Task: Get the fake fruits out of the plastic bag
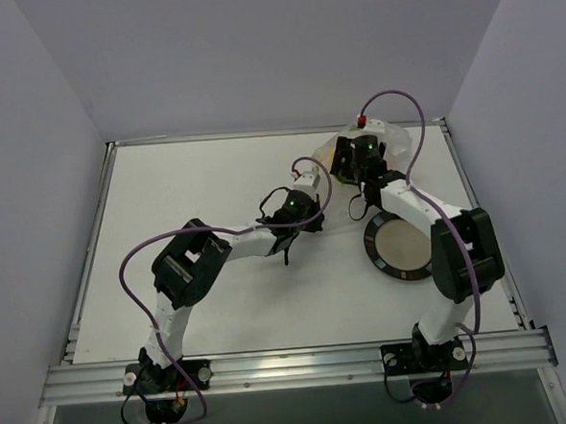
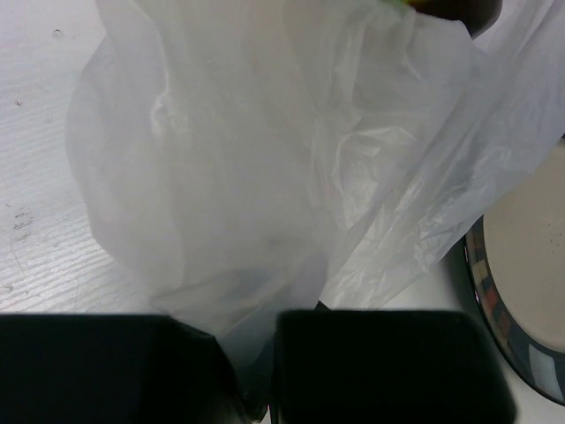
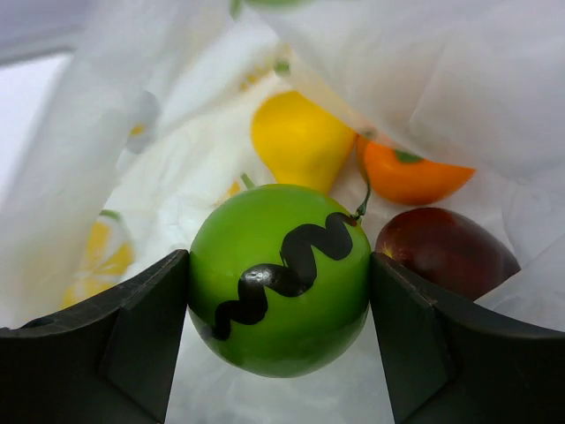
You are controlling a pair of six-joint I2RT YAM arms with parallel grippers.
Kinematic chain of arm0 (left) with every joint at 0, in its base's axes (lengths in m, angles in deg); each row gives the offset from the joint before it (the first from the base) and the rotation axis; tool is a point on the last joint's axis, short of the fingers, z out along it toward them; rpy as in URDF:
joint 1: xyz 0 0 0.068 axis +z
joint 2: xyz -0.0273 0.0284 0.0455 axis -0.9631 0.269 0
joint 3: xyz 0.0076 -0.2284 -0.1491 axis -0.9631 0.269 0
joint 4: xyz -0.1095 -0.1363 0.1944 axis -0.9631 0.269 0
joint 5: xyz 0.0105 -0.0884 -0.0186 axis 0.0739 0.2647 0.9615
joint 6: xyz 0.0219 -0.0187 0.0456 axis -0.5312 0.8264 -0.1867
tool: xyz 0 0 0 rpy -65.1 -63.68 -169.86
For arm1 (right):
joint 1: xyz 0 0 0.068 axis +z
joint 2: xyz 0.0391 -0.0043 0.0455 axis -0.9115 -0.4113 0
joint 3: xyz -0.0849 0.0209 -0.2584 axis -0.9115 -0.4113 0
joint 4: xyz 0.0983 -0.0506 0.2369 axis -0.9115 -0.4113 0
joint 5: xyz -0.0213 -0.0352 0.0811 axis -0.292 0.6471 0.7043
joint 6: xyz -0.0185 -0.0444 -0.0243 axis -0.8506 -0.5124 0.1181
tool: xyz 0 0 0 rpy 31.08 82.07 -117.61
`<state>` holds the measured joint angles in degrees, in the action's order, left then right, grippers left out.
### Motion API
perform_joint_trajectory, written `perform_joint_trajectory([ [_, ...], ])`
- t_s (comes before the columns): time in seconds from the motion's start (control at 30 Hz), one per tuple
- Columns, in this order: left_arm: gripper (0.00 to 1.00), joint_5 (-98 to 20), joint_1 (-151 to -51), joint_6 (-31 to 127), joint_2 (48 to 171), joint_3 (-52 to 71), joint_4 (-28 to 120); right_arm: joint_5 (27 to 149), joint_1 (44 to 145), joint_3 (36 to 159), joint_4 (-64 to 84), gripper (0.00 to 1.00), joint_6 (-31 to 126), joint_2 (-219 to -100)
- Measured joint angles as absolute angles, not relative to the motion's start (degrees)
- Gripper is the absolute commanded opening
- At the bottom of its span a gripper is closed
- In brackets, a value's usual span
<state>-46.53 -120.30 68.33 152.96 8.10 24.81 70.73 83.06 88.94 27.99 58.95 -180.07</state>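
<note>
Fake fruits (image 3: 265, 238): four glossy pieces, all inside the plastic bag (image 3: 132, 132), which sits at the far right-of-centre part of the table (image 1: 169, 229). Green fruit (image 3: 291, 336) has a black wavy mark across its front. Right gripper (image 3: 281, 300) is clamped on it, jaws fairly wide, both fingers (image 3: 132, 344) touching its sides. Behind it lie the yellow fruit (image 3: 300, 141), the orange fruit (image 3: 410, 177) with a green top, and the dark red fruit (image 3: 446, 252), on clear crinkly film with yellow and green print. Right arm reaches forward past the plate (image 1: 374, 254), wrist at the bag. Left gripper (image 2: 256, 371): fingers together, pinching a fold of the film, plate rim just to its right. Left arm stretches diagonally toward the bag.
</note>
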Motion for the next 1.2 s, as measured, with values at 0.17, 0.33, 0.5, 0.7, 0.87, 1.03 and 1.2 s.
perform_joint_trajectory([
  [0.17,0.02,-44.48,-119.84,68.81,152.99,7.51,25.09,70.77,83.34,87.06,29.94,0.47,59.26,-169.71],
  [0.33,0.02,-43.1,-118.82,69.18,152.99,5.06,25.16,71.95,83.32,83.43,29.67,0.46,60.15,-161.14],
  [0.5,0.02,-41.39,-118.01,69.36,152.99,4.1,23.87,71.41,82.93,75.59,25.19,0.44,61.77,-150.26],
  [0.7,0.02,-39.93,-117.77,69.77,152.99,4.32,21.62,64.46,81.31,61.86,19.05,0.44,66.86,-134.54],
  [0.87,0.03,-39.3,-117.81,70.25,152.99,6.33,19.28,63.38,72.83,51.94,16.54,0.43,71.76,-131.61],
  [1.03,0.02,-39.03,-118.29,70.76,152.99,7.12,19.15,63.93,69.7,49.99,17.24,0.46,73.64,-136.44],
  [1.2,0.02,-38.86,-118.77,70.73,152.99,7.12,18.75,65.29,68.89,50.49,19.99,0.56,73.71,-143.11],
])
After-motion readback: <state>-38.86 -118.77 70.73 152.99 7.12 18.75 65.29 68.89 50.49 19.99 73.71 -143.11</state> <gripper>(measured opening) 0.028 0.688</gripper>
